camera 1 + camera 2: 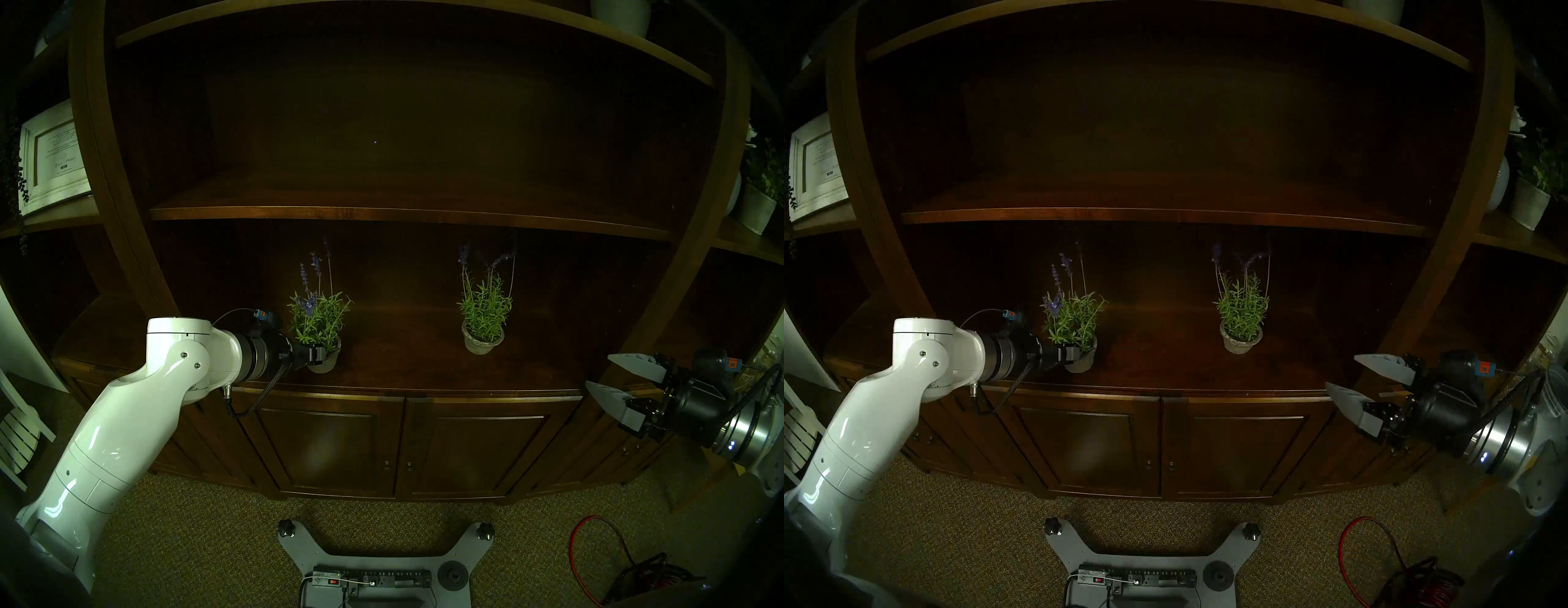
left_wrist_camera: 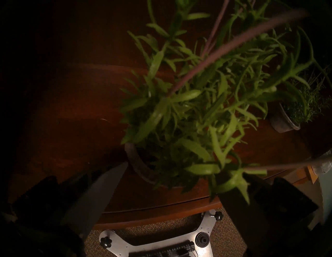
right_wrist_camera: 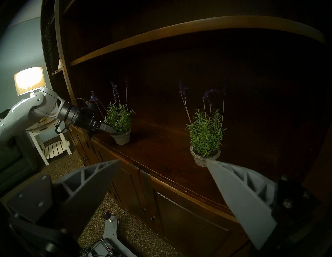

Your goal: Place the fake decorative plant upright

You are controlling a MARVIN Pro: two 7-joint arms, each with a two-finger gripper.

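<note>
Two fake lavender plants in grey pots stand upright on the dark wooden cabinet top (image 1: 403, 373). The left plant (image 1: 319, 318) (image 1: 1072, 316) (image 3: 118, 120) fills the left wrist view, its pot (image 2: 136, 165) sitting flat on the wood. My left gripper (image 1: 316, 356) (image 1: 1070, 353) (image 2: 173, 172) is open, one finger on each side of that pot. The grey left finger's tip is right at the rim; leaves hide the other tip. The right plant (image 1: 485, 310) (image 3: 205, 136) stands alone. In front of the cabinet's right part, my right gripper (image 1: 598, 371) (image 3: 163, 161) hangs open and empty.
A shelf board (image 1: 403, 214) runs close above the flower spikes. A framed picture (image 1: 51, 157) is in the left bay and a white potted plant (image 1: 759, 199) in the right bay. On the carpet lie my base plate (image 1: 373, 564) and a red cable (image 1: 594, 552).
</note>
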